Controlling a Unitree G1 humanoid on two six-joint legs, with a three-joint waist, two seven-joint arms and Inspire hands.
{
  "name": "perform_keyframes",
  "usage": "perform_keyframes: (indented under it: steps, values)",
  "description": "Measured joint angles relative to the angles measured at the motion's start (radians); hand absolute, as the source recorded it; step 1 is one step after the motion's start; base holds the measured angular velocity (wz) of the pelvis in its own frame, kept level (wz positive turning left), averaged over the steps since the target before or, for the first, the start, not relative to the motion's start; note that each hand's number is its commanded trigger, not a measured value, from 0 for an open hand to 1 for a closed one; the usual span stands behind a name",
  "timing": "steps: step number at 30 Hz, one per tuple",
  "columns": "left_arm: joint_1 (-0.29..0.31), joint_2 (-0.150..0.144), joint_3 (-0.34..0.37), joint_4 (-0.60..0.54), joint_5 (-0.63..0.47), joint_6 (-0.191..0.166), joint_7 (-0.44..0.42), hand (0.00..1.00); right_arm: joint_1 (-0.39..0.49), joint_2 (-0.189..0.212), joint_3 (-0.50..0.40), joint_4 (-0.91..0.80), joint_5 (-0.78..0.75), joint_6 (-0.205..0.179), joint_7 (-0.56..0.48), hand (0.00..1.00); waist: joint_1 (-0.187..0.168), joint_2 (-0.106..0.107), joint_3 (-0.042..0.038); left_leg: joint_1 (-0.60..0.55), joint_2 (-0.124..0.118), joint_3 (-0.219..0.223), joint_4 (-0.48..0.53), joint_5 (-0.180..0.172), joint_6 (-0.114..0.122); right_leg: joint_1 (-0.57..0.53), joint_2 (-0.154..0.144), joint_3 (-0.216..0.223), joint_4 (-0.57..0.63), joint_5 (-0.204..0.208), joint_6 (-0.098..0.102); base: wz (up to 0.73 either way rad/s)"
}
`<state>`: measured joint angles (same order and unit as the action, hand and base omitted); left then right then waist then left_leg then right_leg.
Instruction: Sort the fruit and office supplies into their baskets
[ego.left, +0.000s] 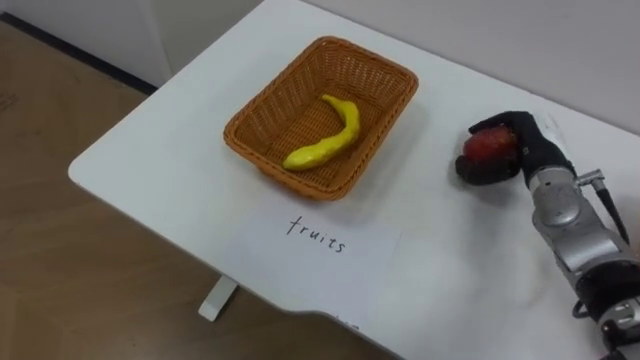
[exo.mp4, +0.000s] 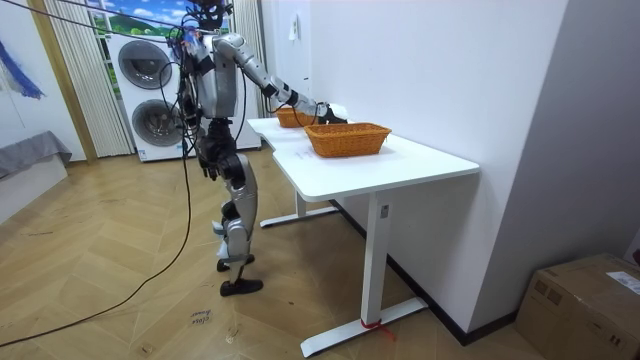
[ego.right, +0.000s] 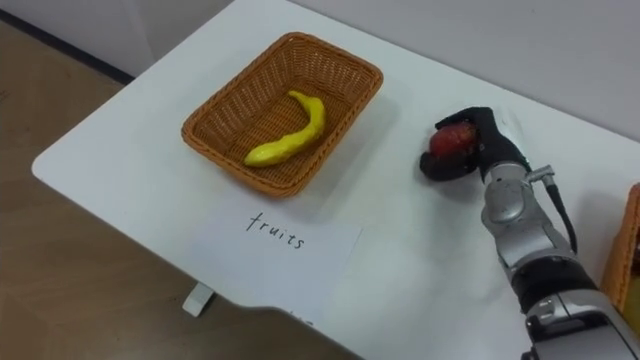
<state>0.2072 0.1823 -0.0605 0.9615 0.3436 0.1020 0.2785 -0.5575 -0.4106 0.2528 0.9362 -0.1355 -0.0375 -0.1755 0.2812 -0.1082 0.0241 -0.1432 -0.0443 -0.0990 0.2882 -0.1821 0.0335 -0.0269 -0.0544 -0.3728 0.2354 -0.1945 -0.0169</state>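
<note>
A woven fruit basket (ego.left: 262, 107) (ego.right: 226, 103) stands on the white table (ego.left: 160, 160) with a yellow banana (ego.left: 327, 137) (ego.right: 288, 134) lying in it. Right of the basket, my right hand (ego.left: 530, 145) (ego.right: 492, 140) is curled round a red apple (ego.left: 489, 147) (ego.right: 451, 141) that rests on or just above the tabletop. A paper label (ego.left: 315, 240) reading "fruits" lies in front of the basket. In the room view I stand at the table's long side with my right arm stretched over it toward the far basket (exo.mp4: 292, 117).
A second woven basket (exo.mp4: 347, 138) (ego.right: 628, 250) stands on the table to my right, near that end. The table's front edge and left corner are close to the fruit basket. A washer and dryer stack (exo.mp4: 145, 90) stands behind me.
</note>
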Motion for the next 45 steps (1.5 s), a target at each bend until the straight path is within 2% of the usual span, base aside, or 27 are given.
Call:
perform_keyframes:
  steps: [4, 7, 12, 16, 19, 21, 24, 26, 32, 35, 39, 45]
  values:
    - [0.007, 0.012, 0.000, -0.016, 0.000, -0.001, 0.004, 0.00, 0.001, 0.001, 0.003, 0.000, -0.001, 0.012, 0.036, 1.00, -0.002, -0.007, -0.0039, 0.017, 0.000, -0.002, -0.006, 0.000, 0.000, 0.021, 0.001, -0.004, -0.016, 0.000, 0.000, 0.01]
    - [0.008, 0.024, 0.003, -0.021, 0.000, -0.005, 0.004, 0.00, 0.012, 0.003, 0.003, 0.000, -0.003, 0.019, 0.049, 1.00, -0.001, -0.010, -0.0037, 0.034, -0.001, -0.008, -0.007, 0.000, 0.000, 0.040, -0.001, -0.012, -0.016, 0.000, 0.000, 0.06]
    - [0.026, 0.025, 0.017, -0.039, 0.002, -0.007, 0.004, 0.00, 0.052, 0.005, 0.004, -0.071, -0.031, 0.051, 0.071, 1.00, 0.000, -0.015, -0.0072, 0.052, -0.001, -0.010, -0.016, 0.000, 0.000, 0.054, -0.002, -0.014, -0.017, 0.000, 0.001, 0.00]
    - [0.044, 0.025, 0.020, -0.039, 0.001, 0.000, 0.004, 0.00, 0.085, 0.007, 0.004, -0.126, -0.026, 0.061, 0.083, 1.00, -0.001, -0.014, -0.0071, 0.074, -0.002, -0.010, -0.020, 0.000, 0.000, 0.077, -0.005, -0.018, -0.017, -0.001, 0.003, 0.00]
    - [0.058, 0.025, 0.025, -0.039, 0.001, 0.001, 0.004, 0.00, 0.087, 0.007, 0.004, -0.152, -0.027, 0.062, 0.092, 1.00, -0.003, -0.013, -0.0071, 0.087, -0.003, -0.011, -0.021, 0.000, 0.000, 0.090, -0.004, -0.017, -0.020, -0.001, 0.003, 0.00]
    - [0.064, 0.026, 0.033, -0.039, -0.002, 0.002, 0.003, 0.00, 0.087, 0.006, 0.002, -0.171, -0.027, 0.062, 0.093, 1.00, -0.006, -0.012, -0.0130, 0.090, -0.003, -0.010, -0.020, 0.000, 0.000, 0.100, -0.003, -0.019, -0.033, -0.001, 0.003, 0.00]
    - [0.083, 0.025, 0.042, -0.039, -0.002, 0.009, 0.002, 0.00, 0.090, 0.007, 0.001, -0.212, -0.036, 0.062, 0.092, 1.00, -0.010, -0.007, -0.0152, 0.105, -0.003, -0.010, -0.022, 0.000, 0.000, 0.117, -0.003, -0.020, -0.034, -0.001, 0.003, 0.00]
    - [0.091, 0.017, 0.063, -0.041, 0.002, 0.010, 0.002, 0.00, 0.090, 0.007, -0.007, -0.274, -0.070, 0.062, 0.089, 1.00, -0.030, -0.003, -0.0206, 0.106, -0.003, -0.007, -0.022, 0.000, 0.000, 0.117, -0.004, -0.019, -0.034, -0.001, 0.003, 0.00]
    - [0.101, 0.004, 0.116, -0.042, 0.001, 0.013, 0.015, 0.00, 0.110, 0.007, -0.010, -0.434, -0.155, 0.062, 0.082, 1.00, -0.048, -0.001, -0.0225, 0.148, -0.005, 0.002, -0.051, 0.002, 0.000, 0.153, -0.003, -0.011, -0.053, -0.002, 0.005, -0.05]
    - [0.098, -0.007, 0.117, -0.062, 0.001, 0.010, 0.027, 0.00, 0.110, 0.007, -0.012, -0.512, -0.178, 0.061, 0.073, 1.00, -0.059, -0.001, -0.0225, 0.155, -0.004, 0.002, -0.052, 0.002, 0.000, 0.161, 0.000, -0.010, -0.060, -0.003, 0.005, 0.00]
    - [0.093, -0.007, 0.116, -0.062, 0.001, -0.001, 0.046, 0.00, 0.109, 0.005, -0.012, -0.566, -0.181, 0.060, 0.065, 1.00, -0.060, -0.002, -0.0230, 0.171, -0.002, 0.002, -0.065, 0.002, 0.000, 0.170, 0.000, -0.010, -0.062, -0.003, 0.006, -0.01]
    - [0.099, -0.008, 0.116, -0.060, 0.002, 0.001, 0.046, 0.00, 0.107, -0.001, -0.022, -0.648, -0.189, 0.061, 0.065, 1.00, -0.058, 0.000, -0.0222, 0.176, -0.002, 0.011, -0.080, 0.002, 0.000, 0.169, 0.002, 0.002, -0.063, -0.002, 0.006, -0.04]
